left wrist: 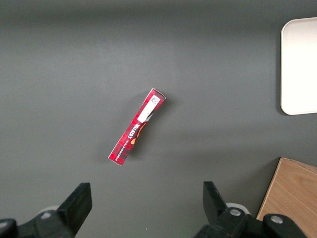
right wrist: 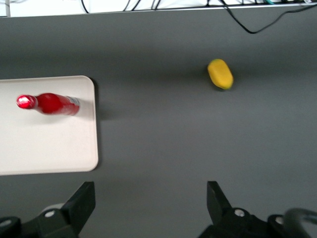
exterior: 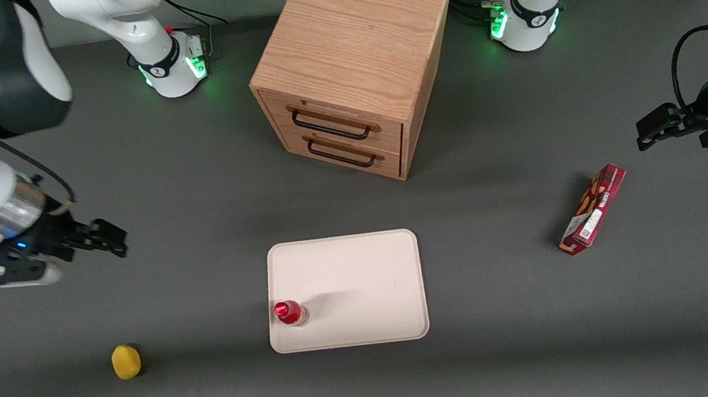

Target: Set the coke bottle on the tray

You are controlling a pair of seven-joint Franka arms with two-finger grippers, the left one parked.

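The coke bottle (exterior: 290, 312), small and red with a red cap, stands upright on the cream tray (exterior: 362, 276), near the tray's corner that is closest to the front camera and toward the working arm's end. It also shows in the right wrist view (right wrist: 49, 103) on the tray (right wrist: 44, 144). My right gripper (exterior: 109, 238) is open and empty, raised above the bare table, well away from the tray toward the working arm's end. Its fingers (right wrist: 81, 201) stand wide apart.
A yellow lemon-like object (exterior: 126, 361) lies on the table near the front camera, toward the working arm's end. A wooden two-drawer cabinet (exterior: 350, 70) stands farther from the camera than the tray. A red snack box (exterior: 593, 208) lies toward the parked arm's end.
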